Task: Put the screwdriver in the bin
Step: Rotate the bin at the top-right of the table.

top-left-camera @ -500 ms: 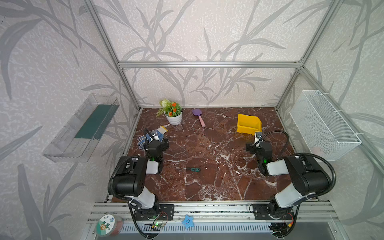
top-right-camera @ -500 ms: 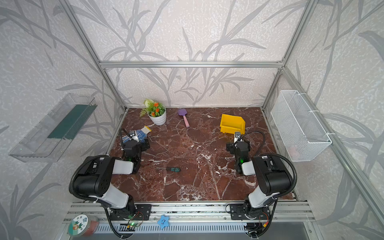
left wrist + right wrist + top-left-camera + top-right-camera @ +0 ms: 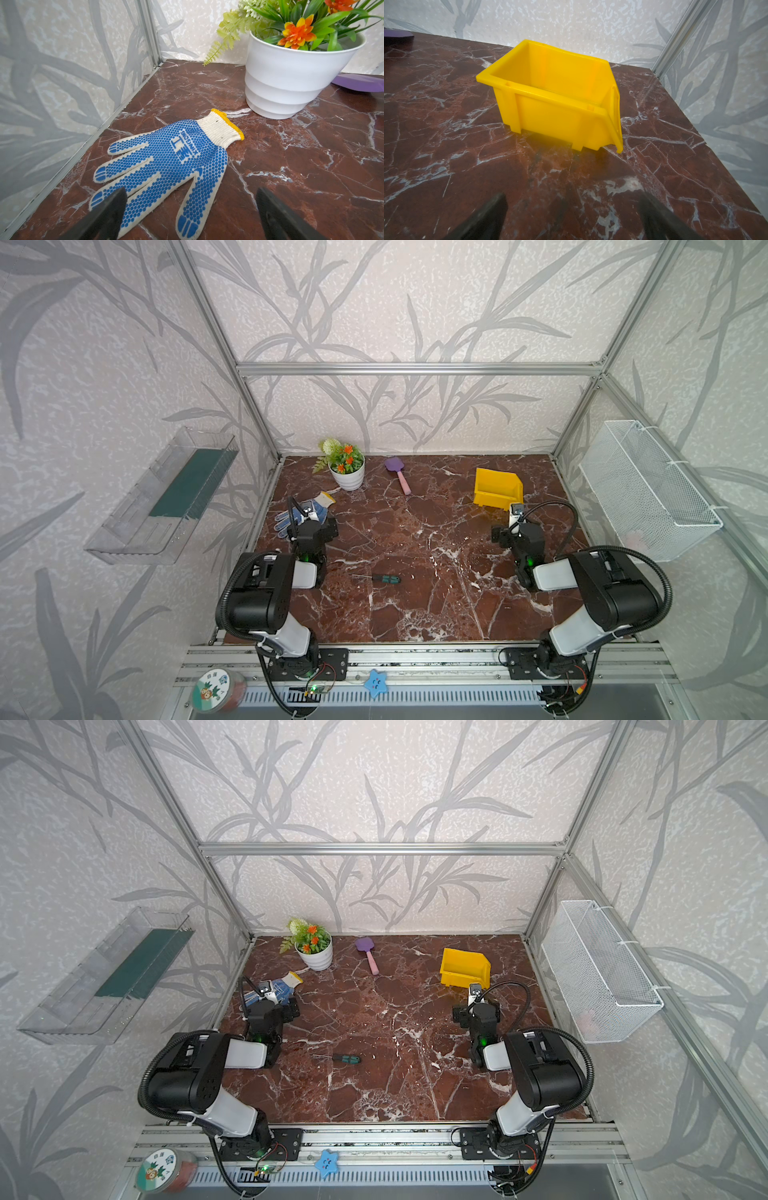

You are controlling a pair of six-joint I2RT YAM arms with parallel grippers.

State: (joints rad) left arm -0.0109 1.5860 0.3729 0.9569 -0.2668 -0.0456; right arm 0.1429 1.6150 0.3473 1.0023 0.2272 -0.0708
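Note:
The screwdriver point(image 3: 384, 578) point(image 3: 345, 1058), with a green-and-black handle and a thin shaft pointing left, lies flat on the marble floor toward the front, between the two arms. It touches nothing. The yellow bin point(image 3: 496, 499) point(image 3: 464, 977) stands empty at the back right, and the right wrist view shows its near wall point(image 3: 550, 116). My right gripper point(image 3: 515, 526) point(image 3: 573, 199) hangs open just in front of the bin, holding nothing. My left gripper point(image 3: 311, 522) point(image 3: 191, 193) is open too, low over a glove at the left. The screwdriver is out of both wrist views.
A blue-dotted work glove point(image 3: 166, 158) lies under the left gripper. A white flower pot point(image 3: 348, 472) and a purple-and-pink toy shovel point(image 3: 398, 475) stand at the back. A wire basket point(image 3: 648, 489) hangs on the right wall and a clear tray point(image 3: 166, 493) on the left wall.

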